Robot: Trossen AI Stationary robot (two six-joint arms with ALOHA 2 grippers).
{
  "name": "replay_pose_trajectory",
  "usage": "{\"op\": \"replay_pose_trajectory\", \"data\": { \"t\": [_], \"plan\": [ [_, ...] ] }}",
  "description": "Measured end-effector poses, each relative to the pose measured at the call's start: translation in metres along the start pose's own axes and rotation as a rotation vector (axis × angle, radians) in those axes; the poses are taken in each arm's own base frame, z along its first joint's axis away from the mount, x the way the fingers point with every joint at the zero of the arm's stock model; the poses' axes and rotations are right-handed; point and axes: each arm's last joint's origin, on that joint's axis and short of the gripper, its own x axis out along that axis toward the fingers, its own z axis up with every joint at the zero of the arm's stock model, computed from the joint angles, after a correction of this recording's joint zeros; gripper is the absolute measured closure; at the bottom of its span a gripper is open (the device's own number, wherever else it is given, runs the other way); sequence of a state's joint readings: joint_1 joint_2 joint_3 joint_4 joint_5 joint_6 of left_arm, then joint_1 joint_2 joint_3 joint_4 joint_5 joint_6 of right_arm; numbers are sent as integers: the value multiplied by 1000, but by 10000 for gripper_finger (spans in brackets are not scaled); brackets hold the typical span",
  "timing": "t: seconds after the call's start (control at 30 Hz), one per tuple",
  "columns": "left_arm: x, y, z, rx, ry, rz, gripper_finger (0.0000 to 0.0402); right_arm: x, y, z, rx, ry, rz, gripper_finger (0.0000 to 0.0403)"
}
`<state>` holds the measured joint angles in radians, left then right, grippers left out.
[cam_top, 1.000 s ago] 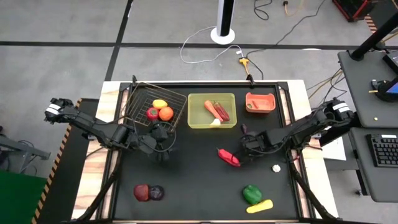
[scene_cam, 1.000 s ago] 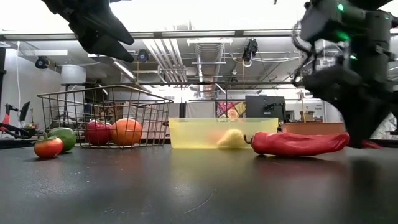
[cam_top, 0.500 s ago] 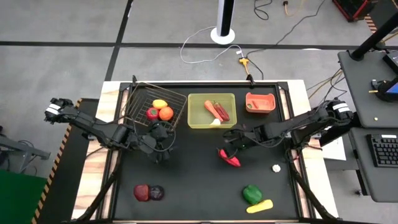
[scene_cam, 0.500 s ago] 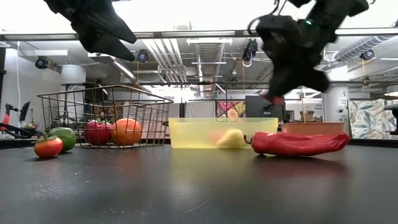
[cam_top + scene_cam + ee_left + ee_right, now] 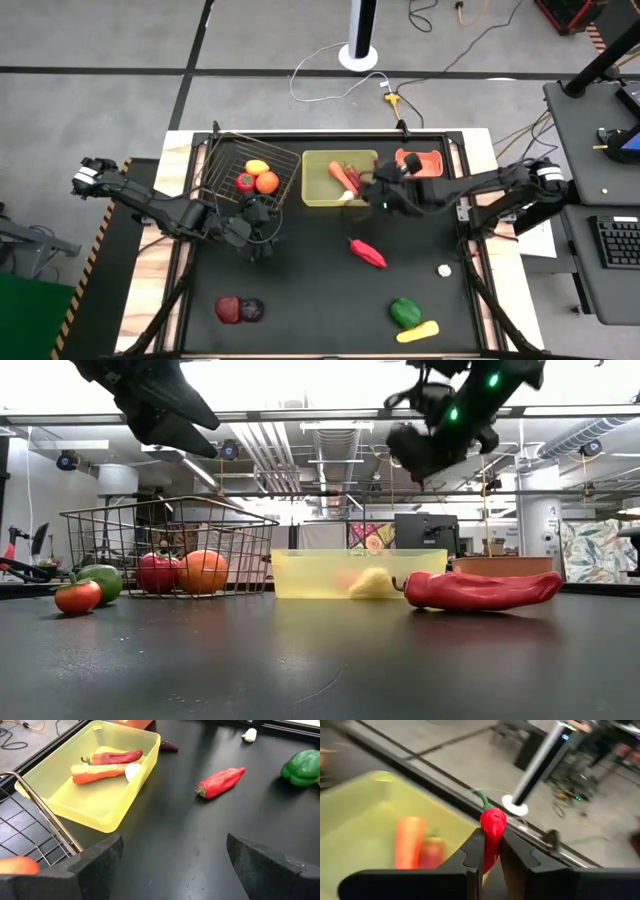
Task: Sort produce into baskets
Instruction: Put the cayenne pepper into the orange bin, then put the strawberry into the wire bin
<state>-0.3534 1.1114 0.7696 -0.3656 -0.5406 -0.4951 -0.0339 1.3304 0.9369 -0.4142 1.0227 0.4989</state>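
Observation:
My right gripper (image 5: 491,840) hangs above the right side of the yellow-green tray (image 5: 320,190), shut on a small red chili (image 5: 493,822) with a green stem. The tray holds a carrot (image 5: 97,772), a red chili (image 5: 112,757) and a white garlic (image 5: 133,771). My left gripper (image 5: 172,855) waits open near the wire basket (image 5: 225,160), which holds a lemon, a tomato and an orange fruit. A long red pepper (image 5: 368,253) lies on its side mid-table. The salmon bin (image 5: 418,163) stands at the far right. My right gripper pinches the small chili's body (image 5: 491,845) between its two fingers. The stem end sticks out past the fingertips. The fingers slant slightly downward from the table's right. The chili is lifted clear, over the tray.
A green pepper (image 5: 405,312) and a yellow piece (image 5: 418,331) lie near the front edge, a white garlic (image 5: 444,269) at the right, and a red and a dark purple piece (image 5: 240,310) at the front left. Open mat lies between them.
My right gripper has risen from just above the mat and swung toward the table's far edge and left, to the yellow tray. It has tipped from pointing down to nearly level. It stays shut, with the small chili in it. The long red pepper has stayed put.

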Motion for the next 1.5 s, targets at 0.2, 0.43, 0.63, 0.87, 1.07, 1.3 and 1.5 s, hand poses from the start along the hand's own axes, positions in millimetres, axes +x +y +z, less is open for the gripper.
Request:
{"op": "replay_pose_trajectory", "data": {
  "t": [0.2, 0.43, 0.63, 0.87, 1.07, 1.3, 1.5],
  "plan": [
    [0, 0, 0, 1, 1, 0, 66, 44, -31, -13, 60, 147, -68, 359],
    [0, 0, 0, 1, 1, 0, 66, 67, -72, -14, 283, 336, -50, 359],
    [0, 0, 0, 0, 0, 0, 66, 69, -99, -24, 380, 504, -138, 359],
    [0, 0, 1, -4, -6, -3, 66, 76, -107, -33, 359, 584, -201, 359],
    [0, -1, 1, -5, -9, -4, 66, 76, -107, -33, 353, 582, -202, 350],
    [0, 0, 1, -6, -9, -3, 66, 76, -107, -33, 352, 580, -207, 314],
    [0, -1, 1, -6, -9, -4, 66, 76, -107, -33, 351, 580, -207, 287]
  ]
}}
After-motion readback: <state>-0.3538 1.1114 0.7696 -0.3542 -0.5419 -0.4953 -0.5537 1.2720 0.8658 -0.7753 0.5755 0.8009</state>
